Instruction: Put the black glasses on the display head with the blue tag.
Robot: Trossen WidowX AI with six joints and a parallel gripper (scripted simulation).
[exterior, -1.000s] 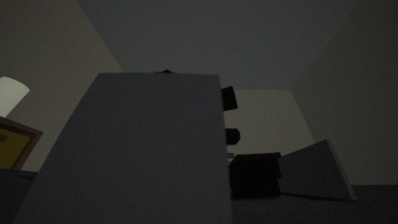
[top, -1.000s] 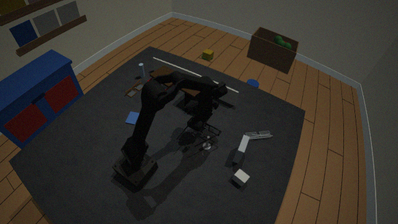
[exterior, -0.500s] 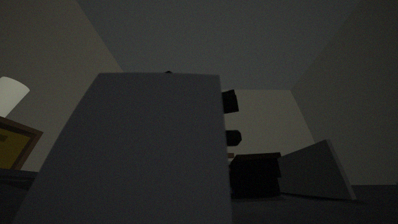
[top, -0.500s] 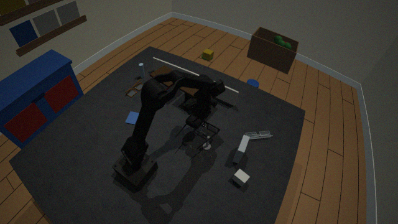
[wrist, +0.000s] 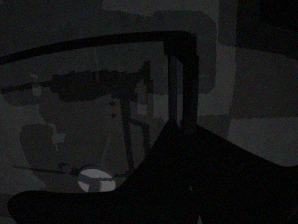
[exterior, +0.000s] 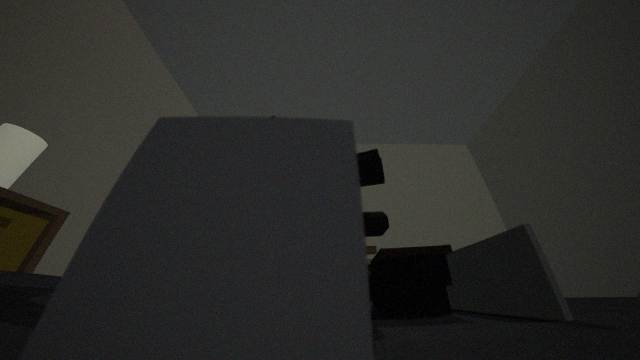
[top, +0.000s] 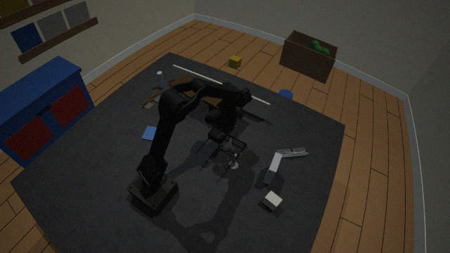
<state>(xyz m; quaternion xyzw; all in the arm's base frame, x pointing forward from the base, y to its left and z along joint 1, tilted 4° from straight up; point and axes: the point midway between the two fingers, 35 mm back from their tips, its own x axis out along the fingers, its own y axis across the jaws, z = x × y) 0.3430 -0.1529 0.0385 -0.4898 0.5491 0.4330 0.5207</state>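
Where the top view's centre serves as the clock's hub, a brown box [top: 305, 68] stands at two o'clock by the wall, round green things [top: 318, 47] inside it. A blue cupboard [top: 35, 81] with red fronts sits at nine; its inside is hidden. Toward twelve lies a yellow cube [top: 235, 61], and at two, nearer than the box, a blue disc [top: 285, 94]. Clear glasses [top: 293, 152] and a pale slab [top: 275, 163] are at four, a white block [top: 273, 200] at five, and brown-rimmed glasses [top: 151, 100] at ten. Near the centre, the gripper [top: 219, 135] [wrist: 177, 128] pinches the black glasses [top: 239, 140] [wrist: 125, 36] above a pale round piece [top: 233, 165] [wrist: 97, 181]. A grey panel [exterior: 225, 225] blocks much of the exterior view; neither display head can be made out clearly.
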